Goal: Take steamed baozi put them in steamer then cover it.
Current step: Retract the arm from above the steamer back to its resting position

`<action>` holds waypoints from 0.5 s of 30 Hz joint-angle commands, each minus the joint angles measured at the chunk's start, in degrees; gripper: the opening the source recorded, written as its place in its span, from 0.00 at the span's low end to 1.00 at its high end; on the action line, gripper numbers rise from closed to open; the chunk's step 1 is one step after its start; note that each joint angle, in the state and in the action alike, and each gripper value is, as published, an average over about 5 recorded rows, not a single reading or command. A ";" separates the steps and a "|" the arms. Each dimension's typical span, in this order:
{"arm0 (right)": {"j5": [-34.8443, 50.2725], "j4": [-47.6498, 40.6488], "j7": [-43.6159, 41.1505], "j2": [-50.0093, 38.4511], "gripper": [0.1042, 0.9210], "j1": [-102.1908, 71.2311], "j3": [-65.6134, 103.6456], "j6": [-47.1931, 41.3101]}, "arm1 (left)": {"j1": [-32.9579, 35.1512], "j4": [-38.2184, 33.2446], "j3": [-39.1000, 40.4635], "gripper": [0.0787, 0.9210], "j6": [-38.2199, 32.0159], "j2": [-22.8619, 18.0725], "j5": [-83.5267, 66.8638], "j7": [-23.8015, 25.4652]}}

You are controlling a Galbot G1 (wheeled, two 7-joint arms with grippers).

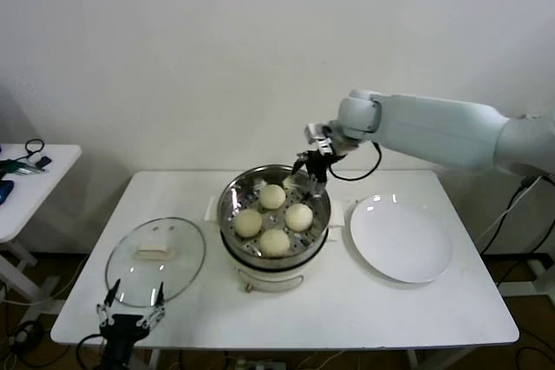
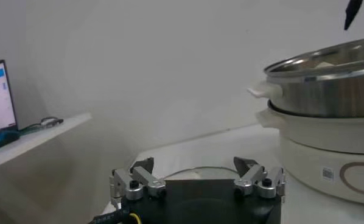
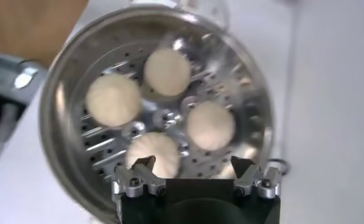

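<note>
The left tool point(image 1: 132, 314) is parked spread at the bench's point(image 1: 364, 309) near edge, just before the cover point(image 1: 156, 260), which lies flat on the bench. All four baozi point(image 1: 274, 218) are seated in the steamer point(image 1: 274, 253). The right tool point(image 1: 309, 169) is held spread and empty above the far rim. The glass cover could be dropped if its handle is gripped off-centre.

no legible text or labels anywhere
</note>
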 commanded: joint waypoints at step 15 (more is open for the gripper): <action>-0.95 16.41 34.12 -27.07 0.88 -50.80 57.38 11.01 | -0.18 -2.62 -0.75 0.88 0.66 -0.84 1.30 0.06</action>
